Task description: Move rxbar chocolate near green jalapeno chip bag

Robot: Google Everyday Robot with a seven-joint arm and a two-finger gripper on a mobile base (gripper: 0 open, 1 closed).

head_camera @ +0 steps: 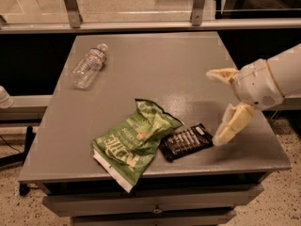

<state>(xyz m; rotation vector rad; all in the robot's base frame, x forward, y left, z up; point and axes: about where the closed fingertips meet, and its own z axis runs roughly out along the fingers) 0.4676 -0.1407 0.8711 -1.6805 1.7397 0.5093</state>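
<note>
The rxbar chocolate [186,141], a small flat black wrapper with white lettering, lies on the grey table [155,69] near its front edge. Its left end touches the green jalapeno chip bag [134,141], a crumpled light-green bag with a white edge lying at the front of the table. My gripper [217,106] is open and empty, to the right of the bar and a little above the table. One cream finger [221,74] points left at the top and the other [231,125] hangs just right of the bar.
A clear plastic water bottle [88,66] lies on its side at the table's far left. A railing with metal posts [70,6] runs behind the table. The table's right edge is under my arm [277,81].
</note>
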